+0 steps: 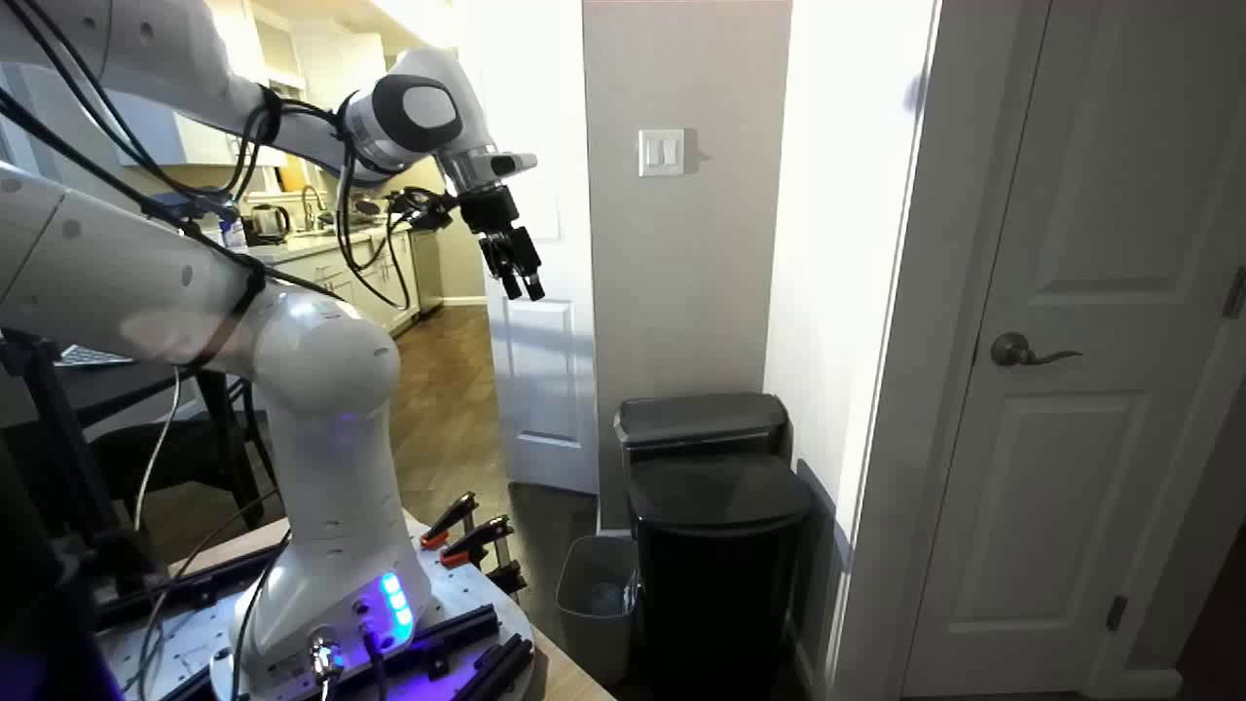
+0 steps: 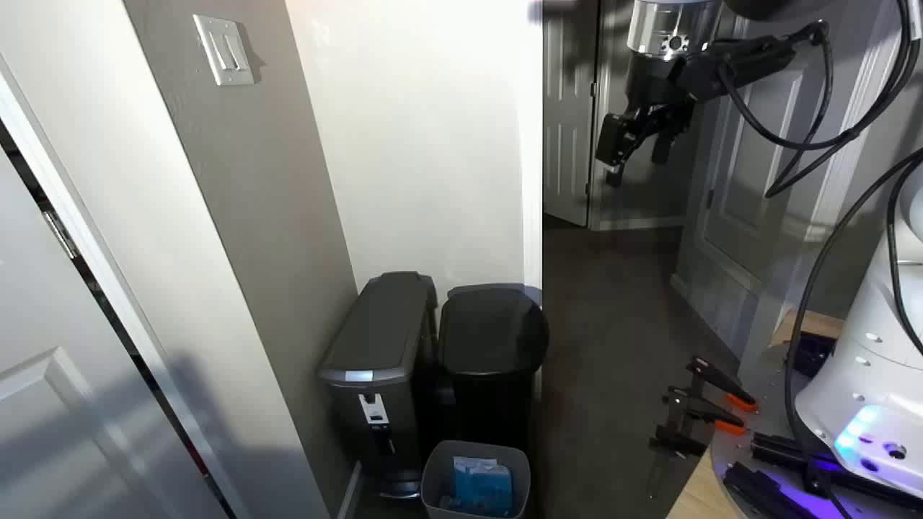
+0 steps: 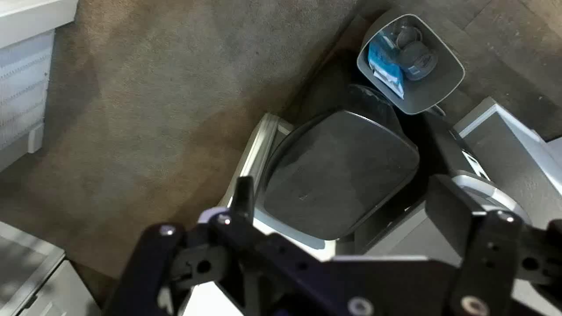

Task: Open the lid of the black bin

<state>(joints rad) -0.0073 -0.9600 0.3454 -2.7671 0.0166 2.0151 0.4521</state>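
The black bin (image 1: pixel 715 604) stands against the white wall and also shows in an exterior view (image 2: pixel 490 407). Its flat dark lid (image 1: pixel 720 490) lies shut on top, seen in both exterior views (image 2: pixel 494 329). In the wrist view the lid (image 3: pixel 340 175) lies below and between the fingers. My gripper (image 1: pixel 524 288) is up in the air, well above the bin's height and apart from it. It also shows in an exterior view (image 2: pixel 636 164). In the wrist view the gripper's fingers (image 3: pixel 349 202) are wide apart with nothing between them.
A dark grey narrow bin (image 2: pixel 382 324) stands close beside the black bin, at the grey wall (image 1: pixel 686 273). A small open waste basket (image 2: pixel 430 479) with a blue packet stands in front. Clamps (image 1: pixel 477 540) stick out from the robot's table edge. A white door frame (image 1: pixel 886 389) is near.
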